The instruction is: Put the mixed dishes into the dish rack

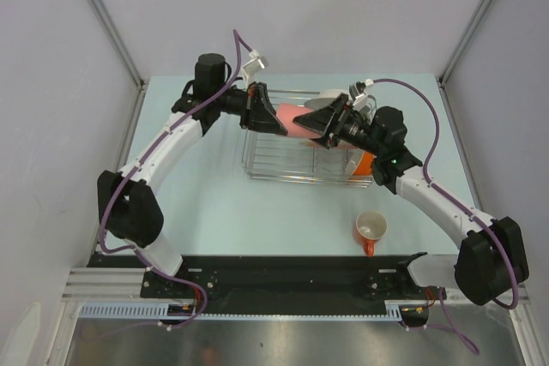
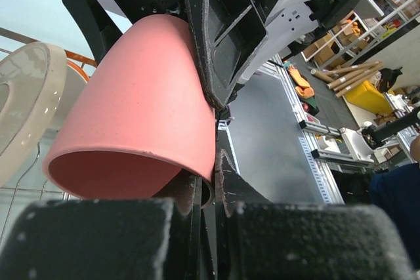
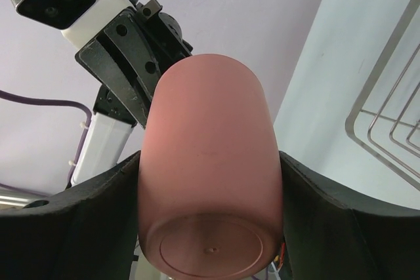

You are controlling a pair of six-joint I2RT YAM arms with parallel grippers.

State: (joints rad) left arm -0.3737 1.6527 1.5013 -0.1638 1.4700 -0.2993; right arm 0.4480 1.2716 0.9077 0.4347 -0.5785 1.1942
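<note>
The pink handleless cup [image 1: 294, 122] lies sideways in the air over the silver wire dish rack [image 1: 274, 167], held from both ends. My left gripper [image 1: 276, 117] pinches the cup wall at its rim, one finger inside and one outside [image 2: 207, 181]. My right gripper [image 1: 316, 126] clamps the cup's body near its base [image 3: 210, 162]. The cup fills the left wrist view [image 2: 138, 109] and the right wrist view [image 3: 203, 109]. The orange mug [image 1: 371, 230] stands upright on the table, near right. A cream plate [image 2: 26, 109] stands on edge beside the cup.
An orange dish [image 1: 360, 162] sits at the rack's right end under my right arm. A white item [image 1: 330, 97] shows at the rack's far edge. Rack wires [image 3: 387, 136] run below the cup. Grey walls close in the table on three sides.
</note>
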